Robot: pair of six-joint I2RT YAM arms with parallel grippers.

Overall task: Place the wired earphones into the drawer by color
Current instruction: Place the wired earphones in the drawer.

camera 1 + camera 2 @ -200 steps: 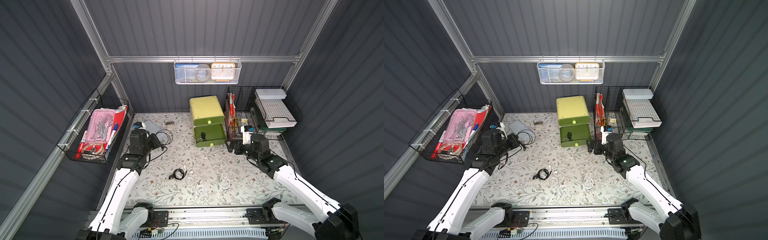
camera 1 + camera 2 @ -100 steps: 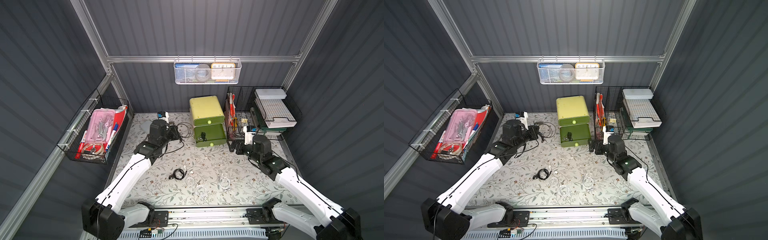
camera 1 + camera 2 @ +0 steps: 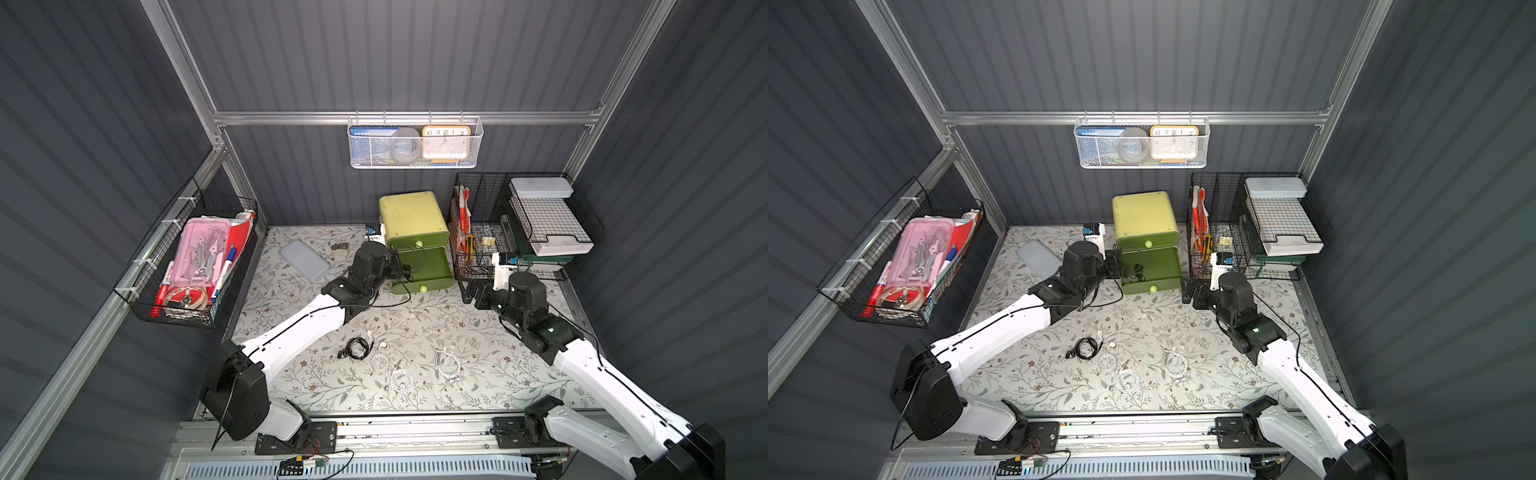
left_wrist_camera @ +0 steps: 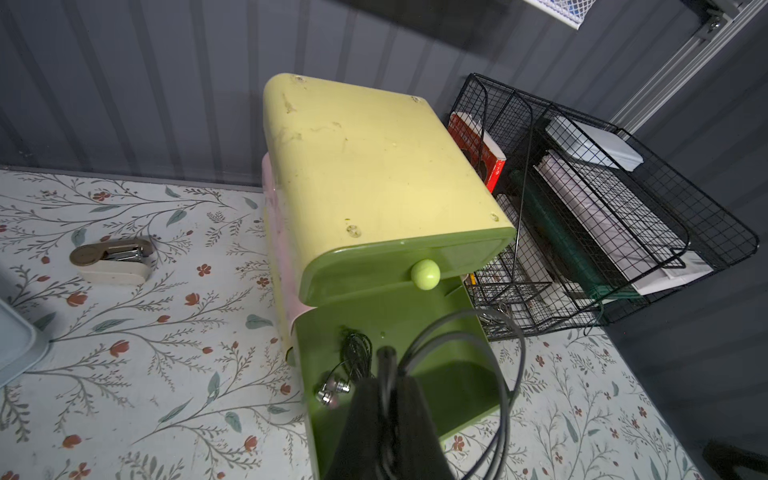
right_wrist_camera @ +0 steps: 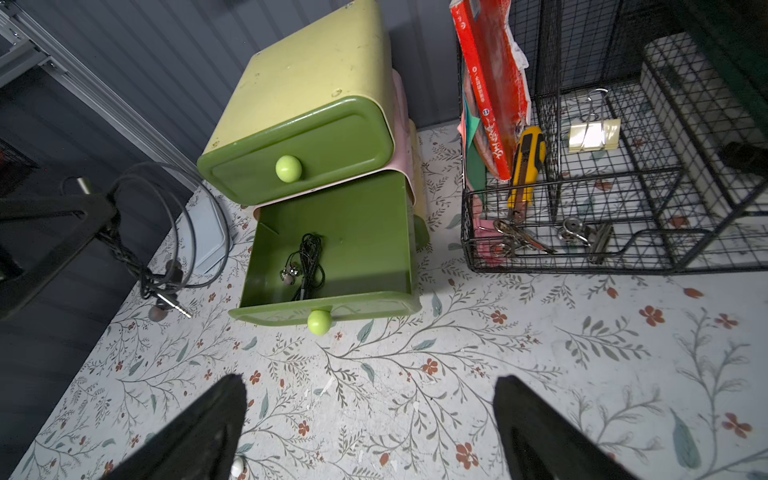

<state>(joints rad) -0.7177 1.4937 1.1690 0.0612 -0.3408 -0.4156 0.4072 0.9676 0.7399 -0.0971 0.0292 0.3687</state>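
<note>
1 black coil of wired earphones point(image 5: 156, 276) hangs from the closed left pincer point(image 5: 102, 219) just beside the open lower drawer point(image 5: 365, 305), so releasing now could spill its loose loops onto the bench point(image 5: 498, 332), while the right pincer point(image 5: 368, 380) hovers open and empty.

- Left end effector point(image 4: 388, 388): dark, blurred, cut by the frame edge in the left wrist view.
- Black wired earphones point(image 5: 156, 282) in its pinch: loop runs out of that frame.
- Upper drawer point(image 5: 303, 145): closed, contents hidden.
- White wired earphones point(image 3: 401, 380) on counter point(image 3: 498, 374): buds too small to count.
- Right end effector point(image 5: 370, 377): 2 fingers cut off by the frame edge.
</note>
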